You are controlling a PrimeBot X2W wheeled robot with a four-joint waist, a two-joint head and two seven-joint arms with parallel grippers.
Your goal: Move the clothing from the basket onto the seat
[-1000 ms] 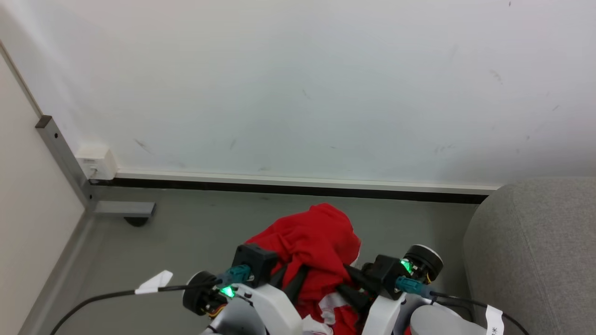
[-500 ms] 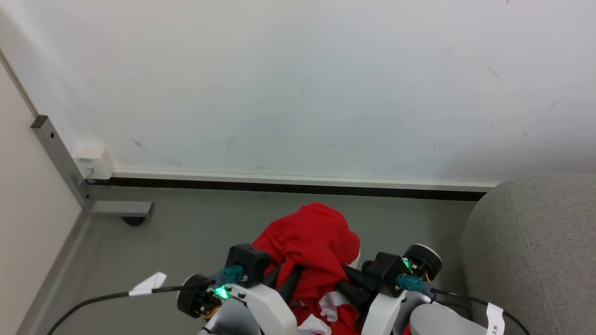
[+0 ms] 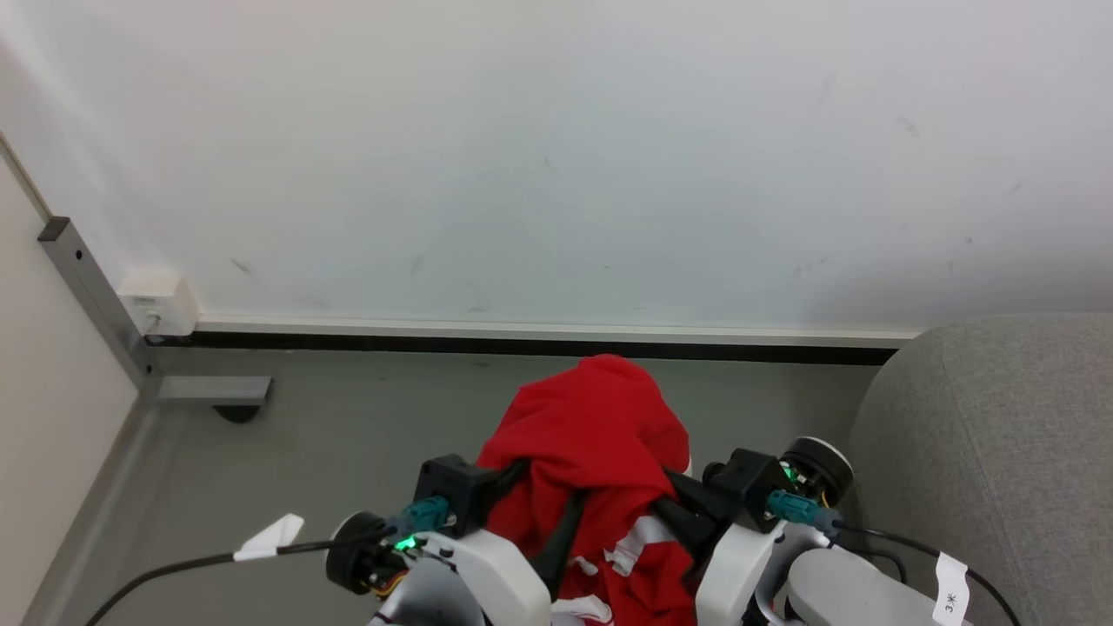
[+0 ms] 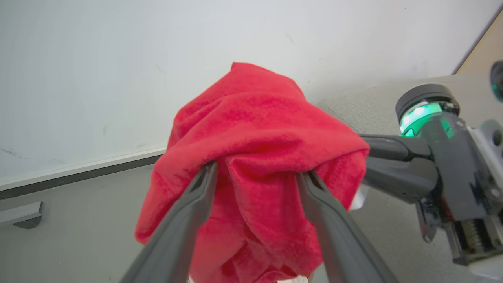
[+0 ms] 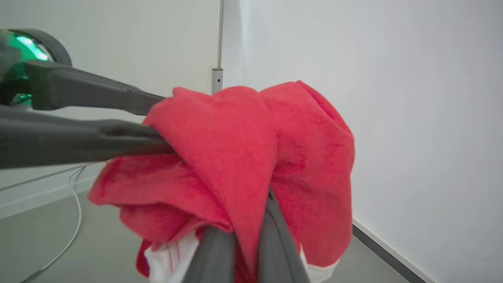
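White wall (image 3: 556,156) above dark skirting strip (image 3: 522,346); grey floor (image 3: 348,417); small white box (image 3: 156,302), maybe socket, beside metal post (image 3: 94,296).

Grey floor (image 3: 348,435) carries the seat (image 3: 1000,435).

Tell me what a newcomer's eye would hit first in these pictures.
The bright red clothing, bunched up in mid-frame against grey floor and white wall. The right pincer is shut on it, the left pincer stands open under its folds; the grey seat sits at right.

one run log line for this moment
clothing: held above floor | left gripper: open, fabric draped over it | right gripper: shut on clothing | seat: robot's right
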